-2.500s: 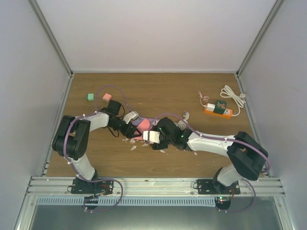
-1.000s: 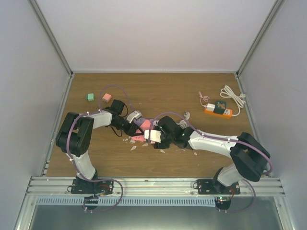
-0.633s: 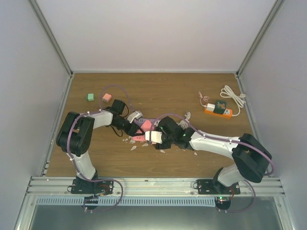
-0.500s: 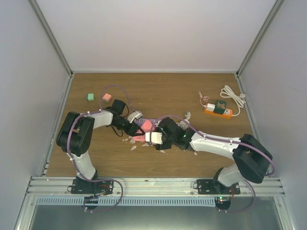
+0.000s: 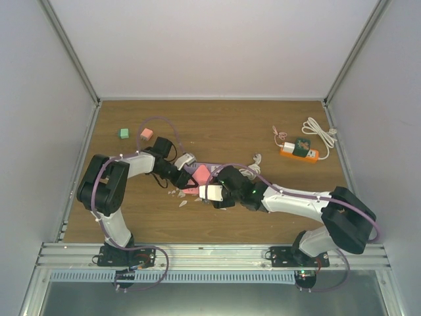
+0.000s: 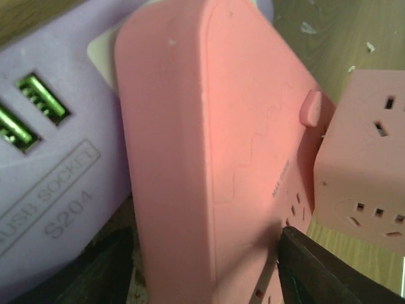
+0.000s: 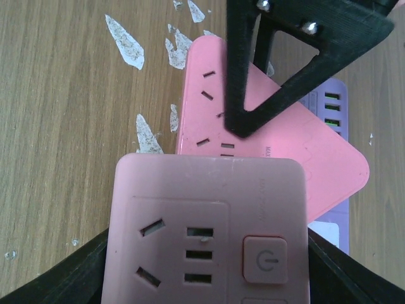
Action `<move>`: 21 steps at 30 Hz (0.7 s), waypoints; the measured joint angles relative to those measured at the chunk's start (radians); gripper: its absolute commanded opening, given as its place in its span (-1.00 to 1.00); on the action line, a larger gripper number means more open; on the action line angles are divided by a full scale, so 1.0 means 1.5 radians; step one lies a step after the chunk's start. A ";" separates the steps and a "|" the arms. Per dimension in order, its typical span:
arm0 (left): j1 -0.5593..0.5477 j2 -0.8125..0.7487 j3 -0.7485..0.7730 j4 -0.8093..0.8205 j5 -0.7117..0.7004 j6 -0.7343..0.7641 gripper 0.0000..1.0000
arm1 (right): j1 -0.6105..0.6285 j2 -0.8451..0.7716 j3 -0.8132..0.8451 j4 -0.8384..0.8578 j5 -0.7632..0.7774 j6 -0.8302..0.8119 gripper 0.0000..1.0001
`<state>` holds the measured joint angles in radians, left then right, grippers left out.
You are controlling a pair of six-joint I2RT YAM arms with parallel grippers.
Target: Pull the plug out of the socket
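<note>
Far back-R, well apart: orange socket (image 5: 312,156); L gripper (image 6: 209,263) clamps pink strip (image 6: 209,139), R gripper (image 7: 202,278) prob. grips pink cube (image 7: 205,215).

Even soft light, blurred wrist close-ups

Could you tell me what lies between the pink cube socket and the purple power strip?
The flat pink power strip, gripped by the left tool. The left wrist view shows it, purple power strip one side, pink cube socket the other.
</note>
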<state>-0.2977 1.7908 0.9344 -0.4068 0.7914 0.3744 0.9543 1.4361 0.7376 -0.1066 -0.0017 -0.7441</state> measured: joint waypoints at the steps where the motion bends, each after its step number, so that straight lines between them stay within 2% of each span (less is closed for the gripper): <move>1: -0.002 -0.004 -0.003 0.000 -0.007 0.003 0.38 | 0.000 0.000 0.000 0.001 -0.001 0.000 -0.63; 5: -0.021 -0.013 -0.009 -0.001 -0.028 0.014 0.51 | -0.007 0.000 0.000 0.003 -0.016 0.001 -0.64; 10: -0.043 -0.012 -0.010 0.009 -0.040 0.020 0.55 | -0.019 0.002 0.007 0.001 -0.043 0.006 -0.64; 21: -0.048 -0.003 -0.010 0.014 -0.033 0.003 0.27 | -0.025 0.003 0.025 -0.037 -0.062 0.027 -0.65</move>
<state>-0.3698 1.7870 0.9199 -0.3851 0.7414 0.3786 0.9169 1.4403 0.7746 -0.1619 -0.0948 -0.7029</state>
